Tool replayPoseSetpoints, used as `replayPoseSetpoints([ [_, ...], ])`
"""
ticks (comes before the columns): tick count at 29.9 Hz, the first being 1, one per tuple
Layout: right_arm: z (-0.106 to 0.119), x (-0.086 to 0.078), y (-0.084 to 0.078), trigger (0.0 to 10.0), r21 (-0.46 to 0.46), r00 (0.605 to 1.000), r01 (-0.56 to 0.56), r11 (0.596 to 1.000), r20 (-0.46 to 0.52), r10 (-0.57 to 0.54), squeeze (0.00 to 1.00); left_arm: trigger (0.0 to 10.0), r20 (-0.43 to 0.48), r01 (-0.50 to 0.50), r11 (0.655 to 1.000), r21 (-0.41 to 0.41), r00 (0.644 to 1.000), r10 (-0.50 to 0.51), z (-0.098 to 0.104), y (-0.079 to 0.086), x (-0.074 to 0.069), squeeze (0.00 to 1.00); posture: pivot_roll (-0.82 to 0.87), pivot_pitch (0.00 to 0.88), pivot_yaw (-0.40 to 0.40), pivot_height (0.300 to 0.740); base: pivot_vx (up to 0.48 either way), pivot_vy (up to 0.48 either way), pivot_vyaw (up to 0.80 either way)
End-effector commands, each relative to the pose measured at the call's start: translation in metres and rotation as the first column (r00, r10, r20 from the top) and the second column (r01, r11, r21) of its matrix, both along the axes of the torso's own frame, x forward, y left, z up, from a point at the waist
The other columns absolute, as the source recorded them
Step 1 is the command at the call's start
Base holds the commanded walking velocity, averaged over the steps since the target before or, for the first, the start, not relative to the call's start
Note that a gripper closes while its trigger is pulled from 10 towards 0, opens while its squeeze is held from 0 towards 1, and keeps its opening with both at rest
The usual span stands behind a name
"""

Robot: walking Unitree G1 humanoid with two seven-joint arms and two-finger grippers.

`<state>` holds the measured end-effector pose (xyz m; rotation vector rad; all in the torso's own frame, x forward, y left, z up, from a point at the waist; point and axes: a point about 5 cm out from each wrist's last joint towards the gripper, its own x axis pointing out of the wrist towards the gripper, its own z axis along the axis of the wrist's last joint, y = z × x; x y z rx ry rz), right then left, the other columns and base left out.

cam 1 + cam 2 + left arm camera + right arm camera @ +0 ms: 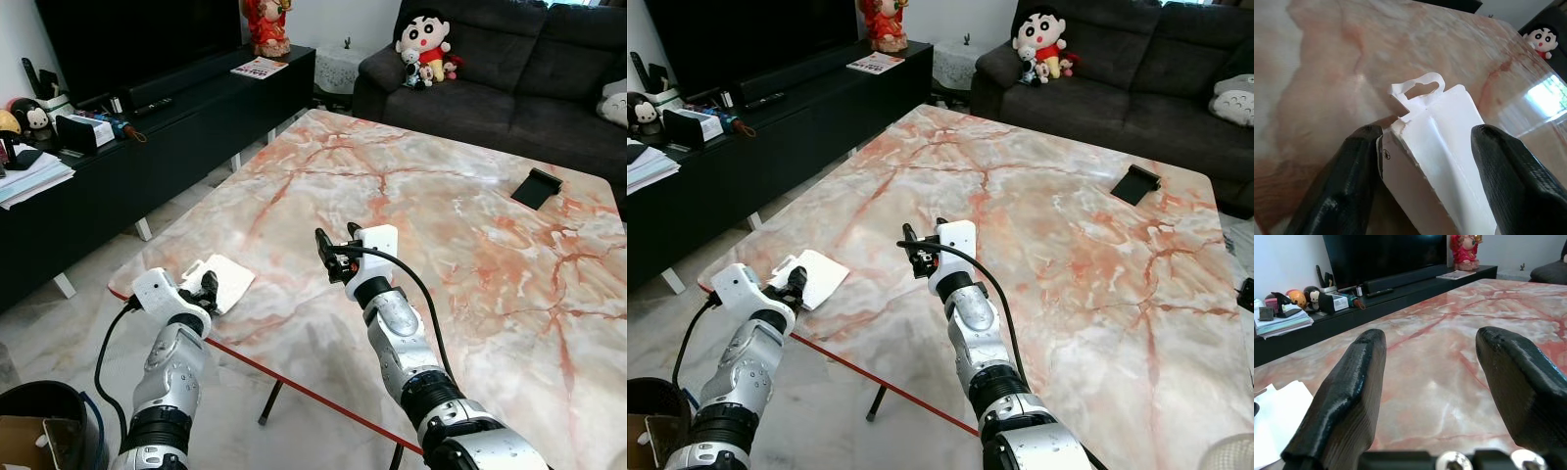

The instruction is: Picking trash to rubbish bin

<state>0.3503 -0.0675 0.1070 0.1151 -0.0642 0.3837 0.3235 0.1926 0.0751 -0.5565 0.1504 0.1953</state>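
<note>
At near-left corner of bench (411, 196): white torn carton (223, 278) lies flat, long axis running away from left gripper (207, 291); jaws wide open, straddling carton's near end, nothing gripped yet. Right gripper (336, 253) farther from carton, over mid-bench, jaws open, empty. Left arm nearer

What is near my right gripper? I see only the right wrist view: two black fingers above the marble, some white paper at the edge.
Observer: That paper is a flat white package at the table's near left corner.
Operator: Is the left gripper close to it?
Observer: Yes, the left gripper is open, one finger on each side of the package.
Operator: Where is the bin?
Observer: A dark bin stands on the floor, left of the table.
</note>
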Motion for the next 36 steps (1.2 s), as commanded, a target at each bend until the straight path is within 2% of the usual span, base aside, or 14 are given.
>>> replayPoseSetpoints([
  [1,0.006,0.003,0.000,10.0,0.003,1.000,0.004,1.000,0.015,-0.004,0.00,0.0,-0.024,0.031,0.999,0.007,0.999,-0.031,-0.002,-0.006,0.001,0.00,0.01,0.000,-0.056,0.740,0.000,0.000,0.00],
  [17,0.006,0.003,0.000,10.0,0.004,1.000,0.006,1.000,0.013,-0.006,0.00,0.0,-0.004,0.022,1.000,0.019,1.000,-0.022,0.001,-0.005,0.003,0.00,0.01,0.000,-0.058,0.740,0.000,0.000,0.00],
  [28,0.005,0.003,-0.001,10.0,0.005,1.000,0.009,1.000,0.012,-0.009,0.00,0.0,0.068,0.016,0.998,0.054,0.998,-0.020,0.013,-0.006,0.008,0.00,0.01,0.000,-0.058,0.740,0.000,0.000,0.00],
  [30,0.005,0.003,-0.001,10.0,0.005,1.000,0.009,1.000,0.012,-0.010,0.00,0.0,0.092,0.011,0.996,0.083,0.996,-0.019,0.017,-0.006,0.009,0.00,0.01,0.000,-0.058,0.740,0.000,0.000,0.00],
  [32,0.005,0.003,0.000,10.0,0.005,1.000,0.009,1.000,0.011,-0.009,0.00,0.0,0.134,-0.004,0.989,0.149,0.991,-0.016,0.024,-0.005,0.010,0.00,0.01,0.000,-0.058,0.740,0.000,0.000,0.00],
  [33,0.005,0.003,-0.001,10.0,0.005,1.000,0.010,1.000,0.010,-0.010,0.00,0.0,0.153,-0.009,0.977,0.211,0.988,-0.024,0.028,-0.005,0.010,0.00,0.01,0.000,-0.058,0.740,0.000,0.000,0.00],
  [36,0.005,0.003,-0.001,10.0,0.005,1.000,0.010,1.000,0.009,-0.010,0.00,0.0,0.162,-0.011,0.967,0.253,0.986,-0.031,0.030,-0.005,0.010,0.00,0.01,0.000,-0.058,0.740,0.000,0.000,0.00],
])
